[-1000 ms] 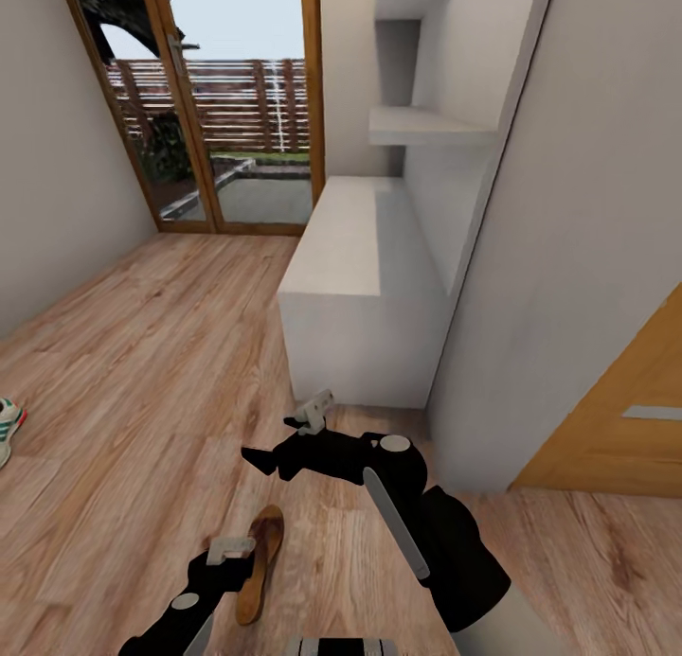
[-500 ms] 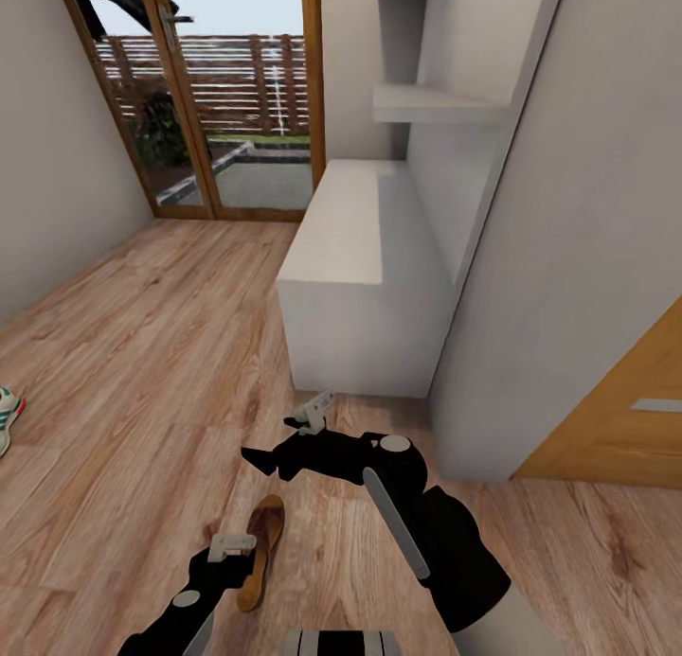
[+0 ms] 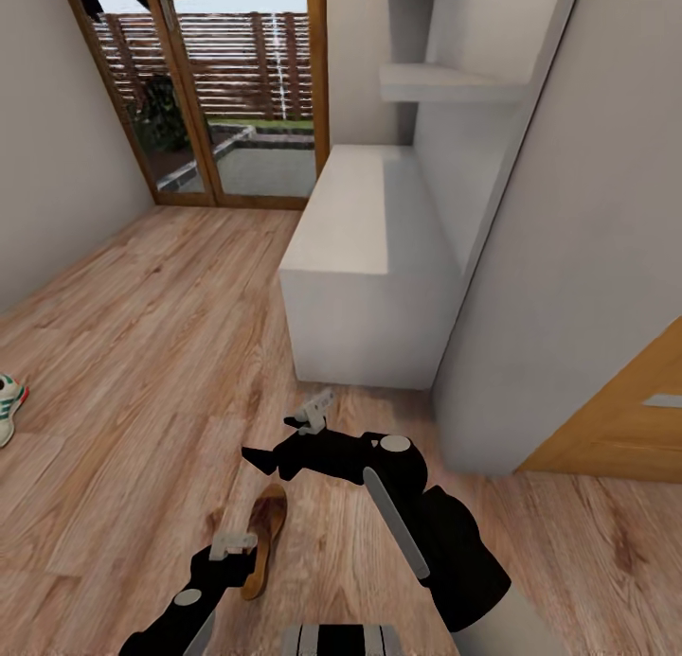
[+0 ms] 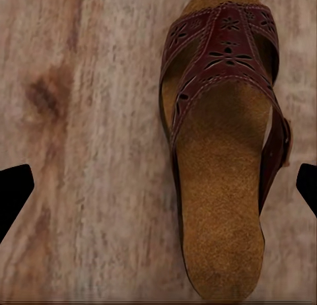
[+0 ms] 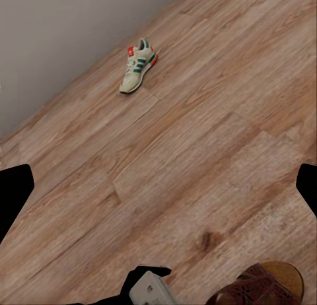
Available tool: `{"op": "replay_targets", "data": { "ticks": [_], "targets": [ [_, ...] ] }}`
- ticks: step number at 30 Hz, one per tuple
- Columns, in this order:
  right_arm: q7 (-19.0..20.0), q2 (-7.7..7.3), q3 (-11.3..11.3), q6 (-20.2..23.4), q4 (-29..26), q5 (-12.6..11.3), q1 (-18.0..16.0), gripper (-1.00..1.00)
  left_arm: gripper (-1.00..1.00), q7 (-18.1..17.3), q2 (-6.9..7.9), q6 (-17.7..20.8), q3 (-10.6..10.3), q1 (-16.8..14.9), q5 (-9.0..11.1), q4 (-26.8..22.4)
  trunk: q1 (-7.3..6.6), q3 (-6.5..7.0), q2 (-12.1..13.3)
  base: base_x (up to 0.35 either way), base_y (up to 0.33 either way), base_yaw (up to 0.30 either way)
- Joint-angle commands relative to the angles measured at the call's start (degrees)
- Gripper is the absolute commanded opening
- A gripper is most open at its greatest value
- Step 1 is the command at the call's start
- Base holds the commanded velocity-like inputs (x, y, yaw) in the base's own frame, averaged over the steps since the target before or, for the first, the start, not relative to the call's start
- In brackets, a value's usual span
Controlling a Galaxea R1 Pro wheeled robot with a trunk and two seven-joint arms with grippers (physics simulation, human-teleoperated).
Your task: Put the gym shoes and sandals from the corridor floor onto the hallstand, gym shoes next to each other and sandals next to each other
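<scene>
A brown sandal (image 4: 221, 146) lies flat on the wood-plank corridor floor (image 3: 152, 353) beneath the left tool (image 3: 233, 544), whose fingers spread wide and empty, near the pale hallstand (image 3: 365, 249) and glass door (image 3: 237, 88).

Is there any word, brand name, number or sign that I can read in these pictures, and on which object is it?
None can be read. The sandal bears only cut-out flower patterns, no letters. The gym shoe shows green stripes, but any brand mark is too small to read. The hallstand is plain.
</scene>
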Motion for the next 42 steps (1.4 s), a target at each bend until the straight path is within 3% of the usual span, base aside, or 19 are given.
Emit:
{"op": "replay_targets", "data": {
  "ticks": [1,11,42],
  "targets": [
    [0.0,0.01,0.0,0.4,0.0,-0.3,0.0,1.0,1.0,0.3,-0.02,-0.2,-0.1,0.0,-0.2,0.0,0.01,-0.3,0.0,0.0,0.0,0.022],
    [0.0,0.01,0.0,0.4,0.0,-0.3,0.0,1.0,1.0,0.3,0.09,-0.6,-0.1,0.0,-0.2,0.1,0.27,-2.63,-0.2,0.0,0.0,0.008],
    [0.0,0.01,-0.1,0.4,0.0,-0.2,0.0,1.0,1.0,0.9,-0.29,-1.7,-0.2,-0.2,-0.3,-1.3,0.27,-3.51,-0.2,0.0,0.0,-0.002]
  ]
}}
